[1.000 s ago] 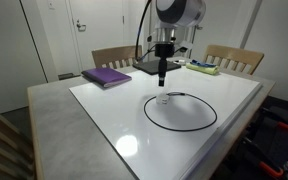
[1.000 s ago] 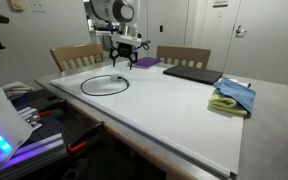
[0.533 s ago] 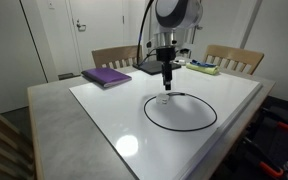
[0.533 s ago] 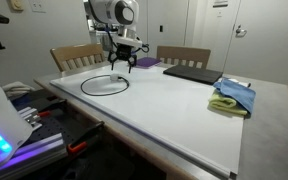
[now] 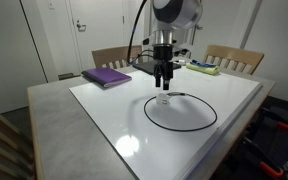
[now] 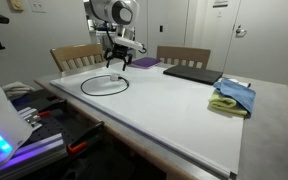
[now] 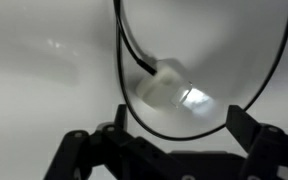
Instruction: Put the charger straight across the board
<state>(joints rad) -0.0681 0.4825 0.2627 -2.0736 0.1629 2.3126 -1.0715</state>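
The charger is a thin black cable (image 5: 184, 124) lying in a loop on the glossy white board (image 5: 114, 105), with its small white plug block (image 5: 162, 99) at the loop's far edge. It also shows in the other exterior view as a loop (image 6: 104, 85) on the board (image 6: 174, 105). My gripper (image 5: 163, 83) hangs at a slight tilt just above the plug block, fingers apart and empty; in an exterior view it is at the loop's far side (image 6: 117, 65). In the wrist view the plug block (image 7: 162, 86) and cable (image 7: 124, 50) lie between the open jaws (image 7: 169, 135).
A purple book (image 5: 107, 76) lies at the board's far left corner. A dark laptop (image 6: 191, 73) and a blue and green cloth (image 6: 234, 97) lie along the far side. Wooden chairs (image 5: 234, 58) stand behind the grey table (image 5: 54, 120).
The gripper has come down a little toward the white plug block and turned slightly. The cable loop has not moved.
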